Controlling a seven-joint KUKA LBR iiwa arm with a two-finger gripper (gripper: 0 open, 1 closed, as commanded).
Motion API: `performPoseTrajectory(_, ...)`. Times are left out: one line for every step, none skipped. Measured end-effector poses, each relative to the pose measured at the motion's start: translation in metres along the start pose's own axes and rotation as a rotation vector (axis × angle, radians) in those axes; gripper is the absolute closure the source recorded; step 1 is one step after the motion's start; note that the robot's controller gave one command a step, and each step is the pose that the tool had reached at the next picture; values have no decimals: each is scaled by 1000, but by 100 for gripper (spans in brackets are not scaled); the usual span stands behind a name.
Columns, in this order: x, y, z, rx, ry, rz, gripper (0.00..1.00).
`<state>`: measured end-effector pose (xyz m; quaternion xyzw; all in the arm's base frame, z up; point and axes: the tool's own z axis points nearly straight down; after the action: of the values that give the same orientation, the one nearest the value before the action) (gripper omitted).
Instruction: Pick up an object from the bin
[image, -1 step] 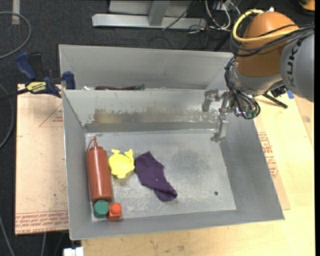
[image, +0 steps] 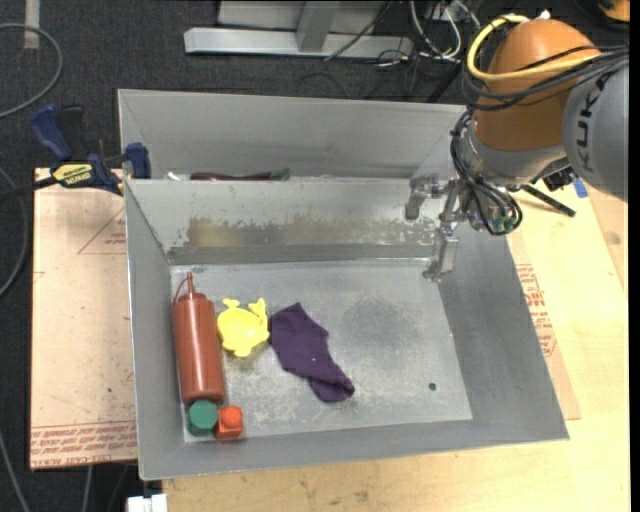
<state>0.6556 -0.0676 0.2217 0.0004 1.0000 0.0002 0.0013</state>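
The grey bin (image: 500, 330) holds a red bottle (image: 198, 352), a yellow toy (image: 243, 328), a purple cloth (image: 312, 352), a green block (image: 203, 415) and an orange block (image: 230, 423), all on its left side. The gripper (image: 426, 240) hangs at the far right corner, well apart from them, with its fingers spread and nothing between them.

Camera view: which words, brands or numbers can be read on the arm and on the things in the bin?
"KU": dark letters on the arm's grey link, the rest cut off.
Red bottle, yellow toy, purple cloth, green block, orange block: no text can be seen.
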Motion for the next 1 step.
performPoseTrajectory(10, 50, -1, 0, 4, 18, 0)
